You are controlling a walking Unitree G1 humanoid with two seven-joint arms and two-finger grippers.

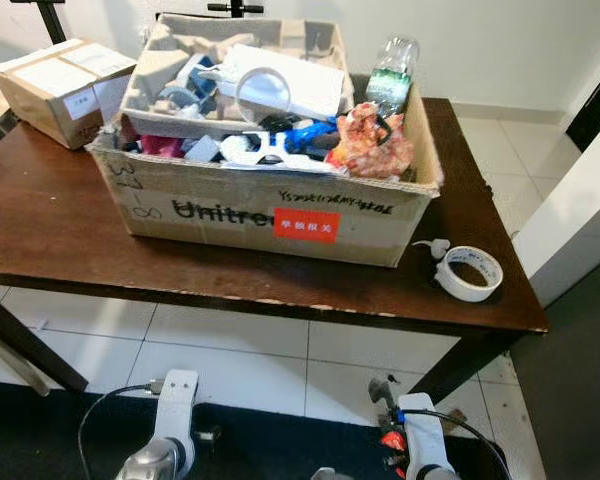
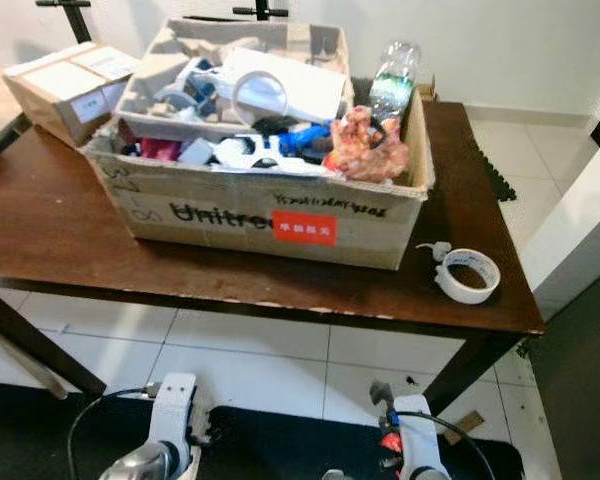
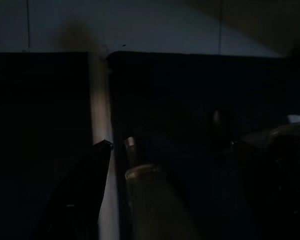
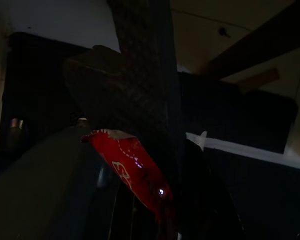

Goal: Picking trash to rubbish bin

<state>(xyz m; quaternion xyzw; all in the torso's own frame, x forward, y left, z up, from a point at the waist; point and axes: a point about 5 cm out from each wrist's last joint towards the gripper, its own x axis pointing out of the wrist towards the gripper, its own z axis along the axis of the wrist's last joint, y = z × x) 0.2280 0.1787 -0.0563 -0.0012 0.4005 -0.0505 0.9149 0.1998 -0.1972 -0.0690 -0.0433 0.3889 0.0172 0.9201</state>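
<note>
At bottom edge, over white tiles and dark mat: both silver arms hang low. Right gripper (image 4: 140, 165) clamped on crinkled red wrapper (image 4: 132, 172). Left gripper (image 3: 115, 150): dim view, cannot tell if fingers apart. Beyond, dark wood table (image 1: 40, 230); white tape ring (image 1: 469, 273) near right corner. Corrugated box (image 1: 270, 215), red label, heaped with trash; clear plastic bottle (image 1: 392, 72) upright at far right corner. Small carton (image 1: 62, 88) far left.

Before me stands a dark wooden table (image 1: 50, 225) on a white tiled floor (image 1: 230, 355), a pale wall (image 1: 500, 45) behind; a dark mat (image 1: 270, 445), perhaps, lies below.
</note>
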